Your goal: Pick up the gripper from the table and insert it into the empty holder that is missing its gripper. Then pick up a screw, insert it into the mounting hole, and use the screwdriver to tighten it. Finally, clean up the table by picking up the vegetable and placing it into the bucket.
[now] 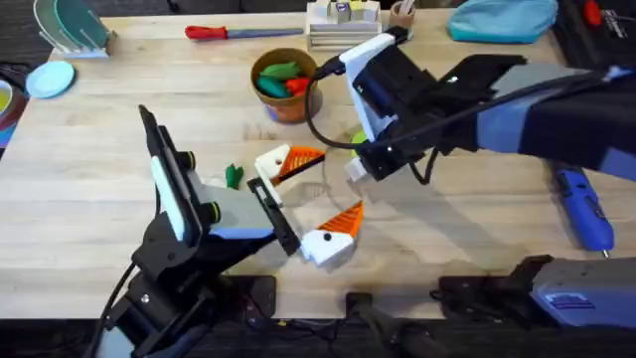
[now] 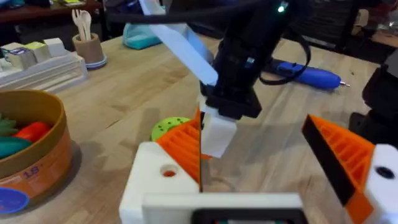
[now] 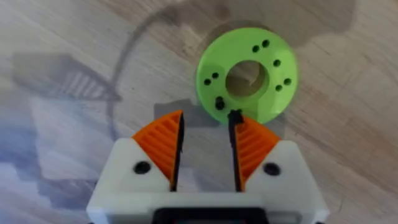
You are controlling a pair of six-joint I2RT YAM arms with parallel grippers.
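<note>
My left gripper is held open above the table, both white finger blocks carrying an orange wedge; one block shows a mounting hole. I cannot tell which wedge is the task's gripper. No empty holder is in view. My right gripper hangs just past those tips, over a bright green disc with small dark screws in its holes. Its orange pads stand apart, bare table between them. The dark green vegetable lies left of the left fingers. The bucket holds toy vegetables. The blue screwdriver lies far right.
A red-handled tool lies along the far edge, with a white rack and a beige cup beside it. A teal cloth sits at the back right. A dish rack stands at the back left.
</note>
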